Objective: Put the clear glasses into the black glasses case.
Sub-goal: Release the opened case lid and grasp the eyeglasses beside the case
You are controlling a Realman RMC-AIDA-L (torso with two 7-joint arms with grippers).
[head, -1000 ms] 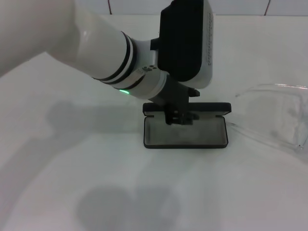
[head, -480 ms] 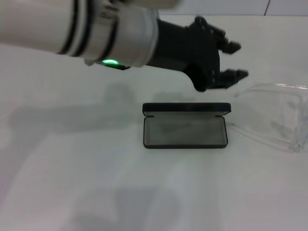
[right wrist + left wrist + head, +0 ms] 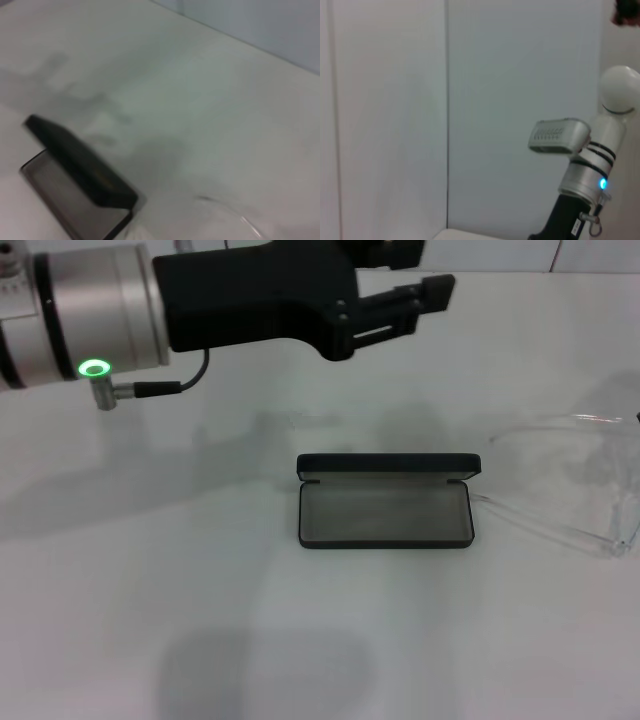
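Pale panelled wall, right arm with blue light, white table edge

The white counter carried two things. The black glasses case lay open near its middle (grey lining upward, lid standing at 12 o'clock). The clear glasses rested at its 3 o'clock, just beside.

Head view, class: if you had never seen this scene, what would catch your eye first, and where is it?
First the big left arm reaching across the top of the head view, its dark left gripper raised high above the white table. Below it, mid-table, the black glasses case lies open with its grey lining empty. To the case's right lie the clear glasses, almost invisible against the table.
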